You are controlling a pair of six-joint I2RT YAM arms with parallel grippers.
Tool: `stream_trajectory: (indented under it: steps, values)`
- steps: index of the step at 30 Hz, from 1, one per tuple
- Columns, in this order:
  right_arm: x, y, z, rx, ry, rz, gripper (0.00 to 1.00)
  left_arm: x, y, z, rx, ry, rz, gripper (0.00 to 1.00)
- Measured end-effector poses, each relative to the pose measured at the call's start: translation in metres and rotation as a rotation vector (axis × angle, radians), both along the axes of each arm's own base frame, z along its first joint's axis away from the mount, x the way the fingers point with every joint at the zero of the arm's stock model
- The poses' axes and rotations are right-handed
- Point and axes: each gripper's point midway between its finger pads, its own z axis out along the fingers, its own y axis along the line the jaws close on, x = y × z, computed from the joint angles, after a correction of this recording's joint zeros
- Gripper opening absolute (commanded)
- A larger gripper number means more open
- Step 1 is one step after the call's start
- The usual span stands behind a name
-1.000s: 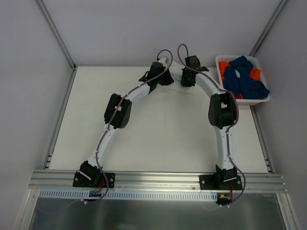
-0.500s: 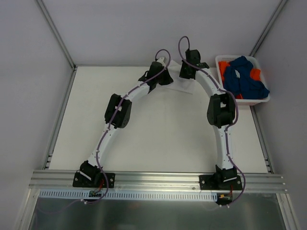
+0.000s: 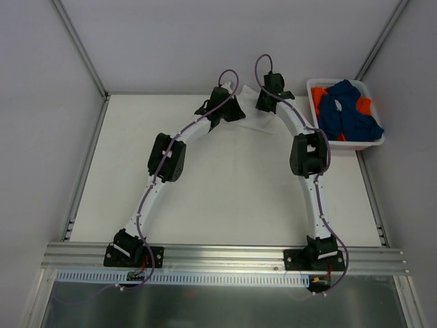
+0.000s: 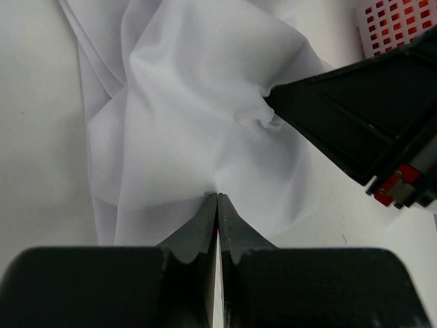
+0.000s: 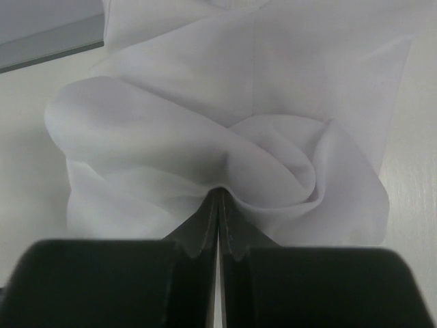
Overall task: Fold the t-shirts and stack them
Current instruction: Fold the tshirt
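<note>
Wrist views: left gripper [image 4: 217, 199] and right gripper [image 5: 218, 195], jaws pressed together, each pinch the crumpled white t-shirt [image 4: 198, 102] at the far table [image 3: 225, 184] edge; nothing folded yet, blue and orange t-shirts [image 3: 348, 113] lie in basket [image 3: 311, 87].

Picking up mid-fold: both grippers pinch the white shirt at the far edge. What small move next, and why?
Probably draw the left gripper and right gripper apart, sideways. Each is shut on the white shirt, which lies bunched and creased between them; it likely needs spreading flat before any fold.
</note>
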Motion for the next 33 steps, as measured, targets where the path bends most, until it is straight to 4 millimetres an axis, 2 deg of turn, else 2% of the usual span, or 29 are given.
stream_trajectory:
  steps: [3,11,17,19,20,21,22,24,26,27,28,30,31,33]
  values:
    - [0.005,-0.005,-0.004,-0.014,-0.014,-0.025,0.00,-0.004,-0.002,-0.001,-0.004,0.011,-0.017,0.00]
    - [0.026,-0.023,0.008,-0.078,-0.122,-0.105,0.01,-0.013,0.001,-0.022,0.015,0.061,-0.024,0.00]
    - [0.036,-0.027,0.018,-0.078,-0.174,-0.125,0.05,-0.014,0.001,-0.024,0.015,0.068,-0.024,0.00]
    - [0.039,-0.028,0.020,-0.074,-0.185,-0.123,0.14,-0.015,0.002,-0.025,0.017,0.071,-0.025,0.00]
    - [0.041,-0.028,0.022,-0.073,-0.195,-0.114,0.34,-0.016,0.002,-0.028,0.023,0.072,-0.027,0.00]
    - [0.043,-0.026,0.025,-0.066,-0.208,-0.103,0.46,-0.017,0.003,-0.029,0.028,0.075,-0.028,0.00]
    - [0.046,-0.025,0.028,-0.062,-0.224,-0.088,0.61,-0.018,0.003,-0.030,0.034,0.075,-0.030,0.00]
    - [0.051,-0.020,0.035,-0.049,-0.258,-0.056,0.82,-0.019,0.006,-0.030,0.053,0.064,-0.033,0.00]
    - [0.056,-0.016,0.043,-0.044,-0.296,-0.021,0.87,-0.019,0.011,-0.021,0.082,0.041,-0.031,0.03]
    - [0.058,-0.014,0.047,-0.044,-0.311,-0.007,0.87,-0.018,0.013,-0.013,0.094,0.020,-0.029,0.11]
    - [0.059,-0.013,0.051,-0.047,-0.324,0.009,0.87,-0.015,0.014,-0.003,0.105,-0.007,-0.027,0.36]
    - [0.055,-0.011,0.061,-0.053,-0.341,0.036,0.88,-0.011,0.018,0.025,0.122,-0.072,-0.020,0.71]
    - [0.050,-0.011,0.067,-0.057,-0.341,0.050,0.87,-0.009,0.020,0.040,0.125,-0.101,-0.012,0.96]
    - [0.037,-0.013,0.088,-0.067,-0.357,0.072,0.76,-0.007,0.024,0.079,0.120,-0.173,0.000,0.99]
